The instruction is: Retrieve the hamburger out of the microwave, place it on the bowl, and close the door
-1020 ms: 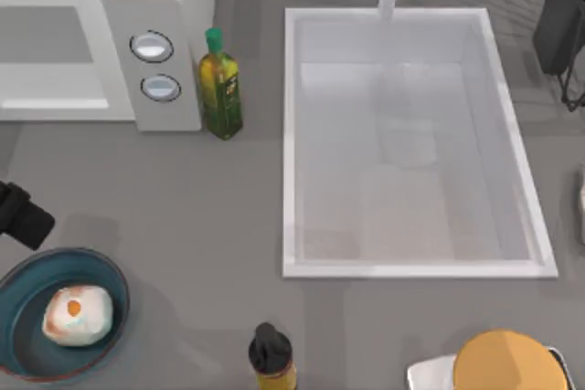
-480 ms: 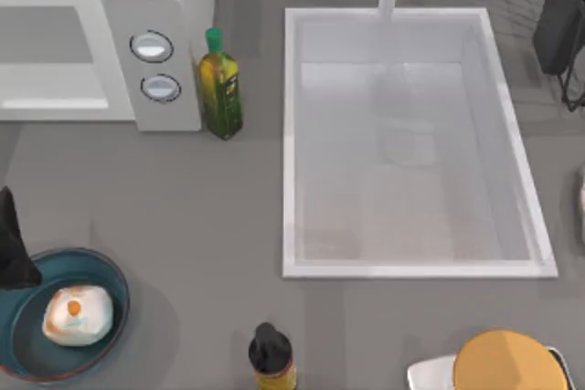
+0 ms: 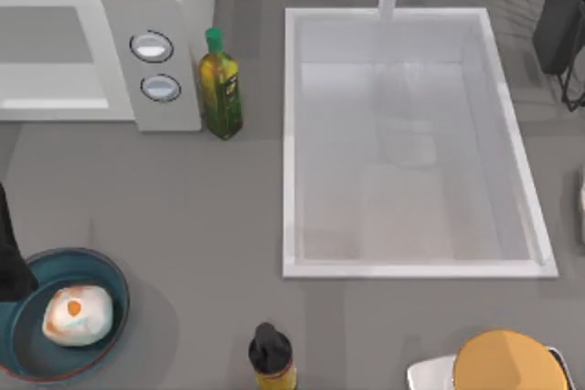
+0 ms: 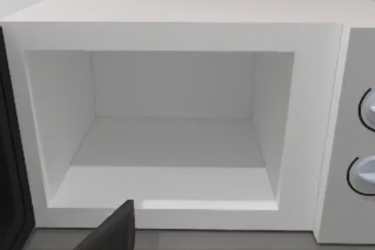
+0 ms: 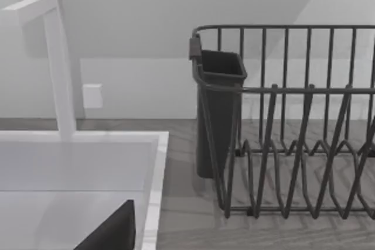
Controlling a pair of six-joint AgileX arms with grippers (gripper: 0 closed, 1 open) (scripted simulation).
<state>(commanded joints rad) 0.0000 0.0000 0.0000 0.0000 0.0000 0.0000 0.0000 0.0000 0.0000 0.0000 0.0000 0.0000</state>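
Observation:
The hamburger (image 3: 77,314), a pale lump with an orange patch, lies in the teal bowl (image 3: 111,273) at the front left of the table. My left arm (image 3: 7,258) is a dark shape at the left edge, just beside the bowl's rim. The white microwave (image 3: 164,34) stands at the back left. In the left wrist view its cavity (image 4: 170,139) is open with nothing in it, and the dark door (image 4: 8,144) stands swung out beside it. A dark part of my left gripper (image 4: 111,232) shows low in that view. My right gripper (image 5: 111,232) hangs parked near the sink's corner.
A green oil bottle (image 3: 219,89) stands right of the microwave's knobs (image 3: 152,46). A large white sink (image 3: 411,143) with a faucet (image 5: 55,57) fills the middle right. A dark dish rack (image 5: 293,121) is at the back right, and a black-capped bottle (image 3: 271,353) and an orange disc (image 3: 507,363) at the front.
My left arm has drawn back toward the left edge and the table's front, and now sits beside the bowl. The hamburger stays still in the bowl.

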